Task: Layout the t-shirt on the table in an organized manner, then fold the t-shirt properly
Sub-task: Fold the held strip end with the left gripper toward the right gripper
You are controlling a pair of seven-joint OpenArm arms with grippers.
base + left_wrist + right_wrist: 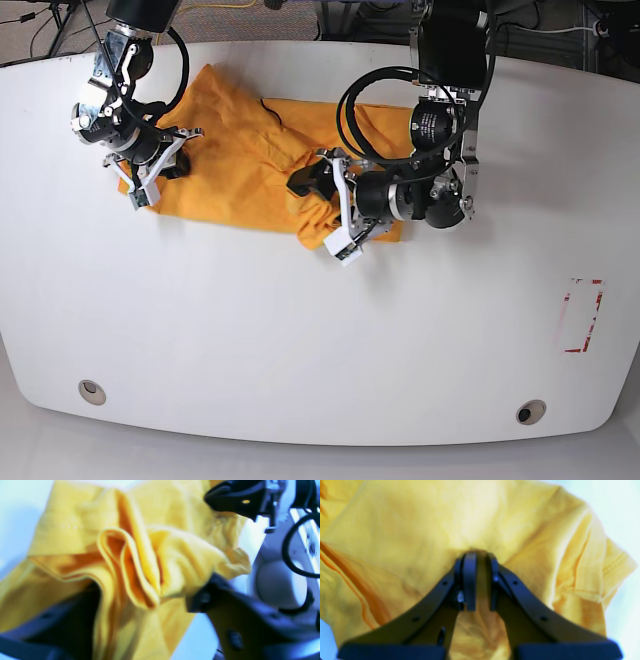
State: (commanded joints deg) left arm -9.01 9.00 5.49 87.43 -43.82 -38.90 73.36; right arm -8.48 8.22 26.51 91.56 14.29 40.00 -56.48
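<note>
The orange-yellow t-shirt (235, 170) lies rumpled on the far half of the white table (300, 330). My right gripper (150, 175) is at the shirt's left end. In the right wrist view this gripper (481, 560) is shut on a pinch of t-shirt (420, 530) fabric, with a sleeve hanging to the right. My left gripper (325, 210) sits at the shirt's bunched right end. In the left wrist view the left gripper (147, 597) stands open, its fingers spread wide around a thick fold of the t-shirt (175, 562).
A red-white tape rectangle (582, 315) marks the table's right side. Two metal grommets (92, 391) (526, 411) sit near the front edge. The left arm's body and black cable loops (440, 150) hang over the shirt's right end. Cables run behind the table.
</note>
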